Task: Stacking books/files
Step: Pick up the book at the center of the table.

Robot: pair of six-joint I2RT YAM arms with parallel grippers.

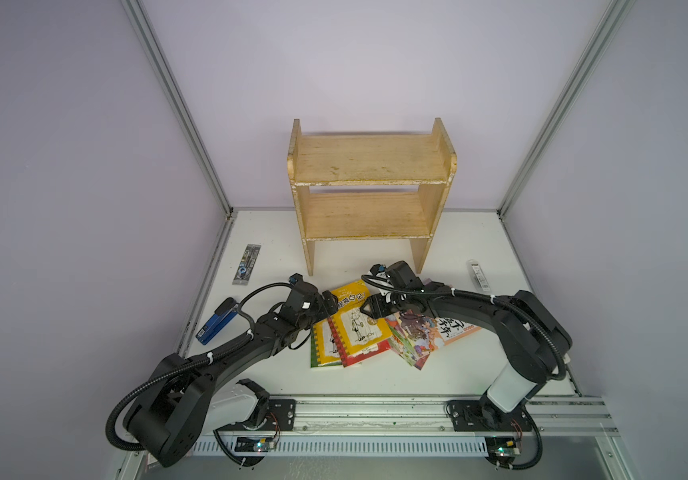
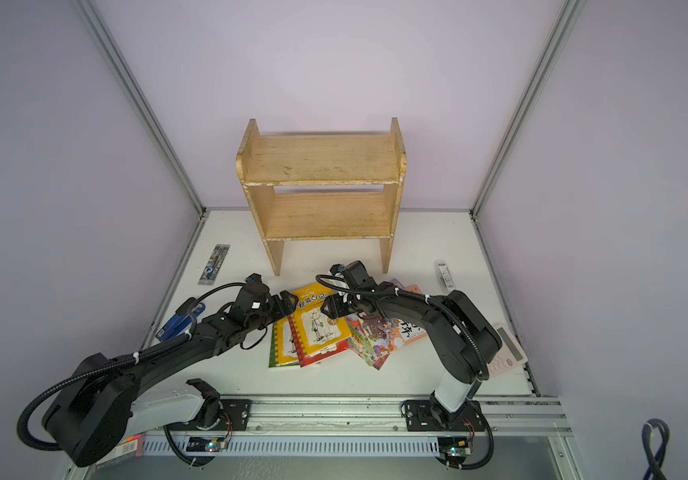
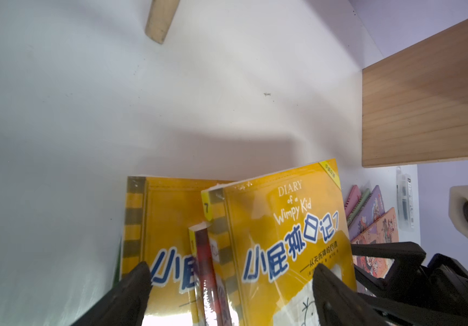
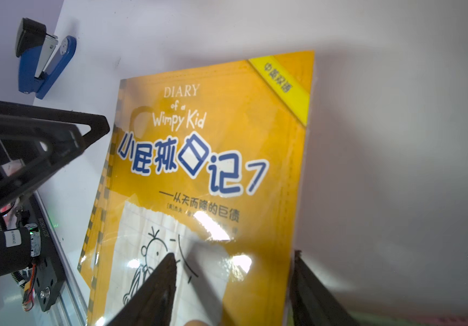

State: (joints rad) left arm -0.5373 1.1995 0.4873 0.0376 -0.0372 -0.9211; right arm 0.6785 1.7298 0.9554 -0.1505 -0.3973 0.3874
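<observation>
A loose pile of books lies at the table's middle in both top views. A yellow stick-boy book (image 1: 358, 318) tops a red one (image 1: 369, 351) and a green-edged yellow one (image 1: 322, 345). Thinner cartoon books (image 1: 419, 334) fan out to the right. My left gripper (image 1: 331, 305) hangs open over the pile's left far corner, its fingers (image 3: 131, 293) wide above the yellow covers (image 3: 280, 225). My right gripper (image 1: 369, 309) straddles the top yellow book's (image 4: 213, 158) right edge. One finger (image 4: 156, 285) hovers over the cover and casts a shadow on it; the other stands beyond the edge.
A two-tier wooden shelf (image 1: 369, 187) stands just behind the books, against the back wall. A blue stapler (image 1: 215, 320) and a pen pack (image 1: 246, 264) lie at the left. Another pack (image 1: 479, 276) and a pinkish calculator (image 2: 508, 353) lie at the right.
</observation>
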